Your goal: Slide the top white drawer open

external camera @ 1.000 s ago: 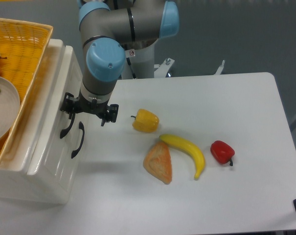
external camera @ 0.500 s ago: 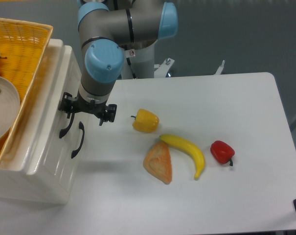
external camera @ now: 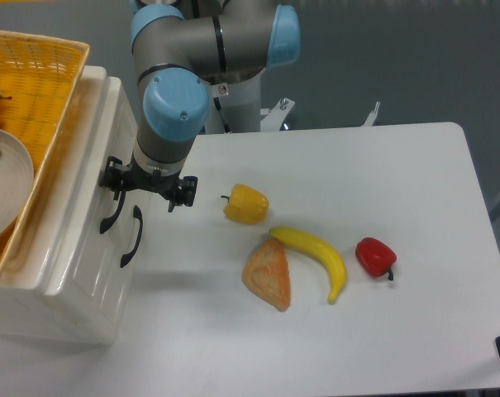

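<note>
Since the earlier frame the gripper [external camera: 147,184] has edged slightly left toward the cabinet. Its fingers are spread, one beside the handle [external camera: 111,217] of the top drawer [external camera: 101,178], which sits shut at the cabinet's upper front, at the surface's left edge. The step appears to be reaching for the handle; next, pinch it and pull right. The drawer front faces right; its long axis runs near to far.

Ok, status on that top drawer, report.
Gripper open, at the cabinet front by the upper black handle. Top white drawer looks shut. Yellow pepper close by on table, clear of the handles.
</note>
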You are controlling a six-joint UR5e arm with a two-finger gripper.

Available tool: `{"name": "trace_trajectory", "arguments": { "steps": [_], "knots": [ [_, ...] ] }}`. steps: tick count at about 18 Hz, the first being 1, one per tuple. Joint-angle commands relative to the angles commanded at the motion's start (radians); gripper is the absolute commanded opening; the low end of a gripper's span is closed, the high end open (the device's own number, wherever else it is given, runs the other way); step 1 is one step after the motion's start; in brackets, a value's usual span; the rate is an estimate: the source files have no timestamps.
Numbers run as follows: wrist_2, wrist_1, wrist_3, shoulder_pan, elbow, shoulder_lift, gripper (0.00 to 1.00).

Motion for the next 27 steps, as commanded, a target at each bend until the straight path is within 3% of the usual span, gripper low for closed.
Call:
{"name": "trace_trajectory", "arguments": {
  "steps": [27],
  "knots": [
    [0.032, 0.009, 0.015, 0.011, 0.014, -0.021, 1.0]
  ]
}}
